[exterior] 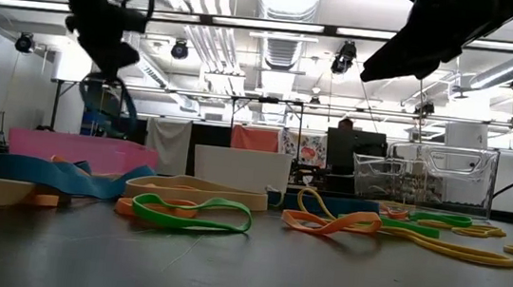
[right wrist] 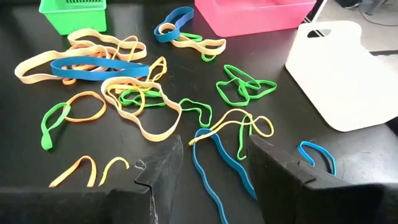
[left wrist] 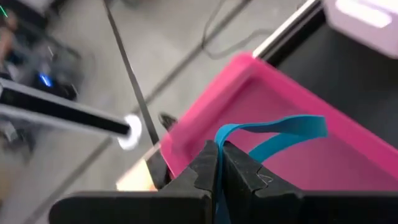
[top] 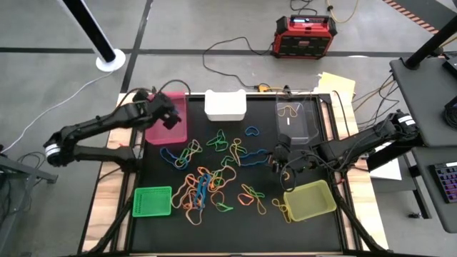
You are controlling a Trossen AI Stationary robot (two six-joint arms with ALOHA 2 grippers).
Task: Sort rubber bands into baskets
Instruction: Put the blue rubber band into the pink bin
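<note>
**Two arms over the band pile, one blue loop above the pink basket**

Two grippers are at work above the black table (top: pixel 150 235). The left gripper (left wrist: pixel 217 163) hangs over the magenta-pink basket (top: pixel 166 133) at the far-left part of the mat, its fingers clenched on a blue rubber band (left wrist: pixel 280 134) that loops up and out from between them. In the low view the same band dangles in the air under the left arm, above the pink tray's rim.

The right gripper (right wrist: pixel 214 163) sits near the middle-right of the mat, low over the scattered bands, with its fingers spread apart and nothing between them. Just ahead of its fingers lie a long blue band (right wrist: pixel 217 168) and a yellow band (right wrist: pixel 239 127) crossing it; both rest flat on the mat.

The rest of the rubber bands (top: pixel 203 185) lie tangled in the mat's centre, in orange, blue, green, yellow and tan. The white basket (top: pixel 226 106) stands at the far edge, the clear basket (top: pixel 297 121) to its right with a couple of bands inside, the bright green basket (top: pixel 153 201) at the near left, and the yellow-green basket (top: pixel 310 200) at the near right, with one band touching its left edge.
</note>
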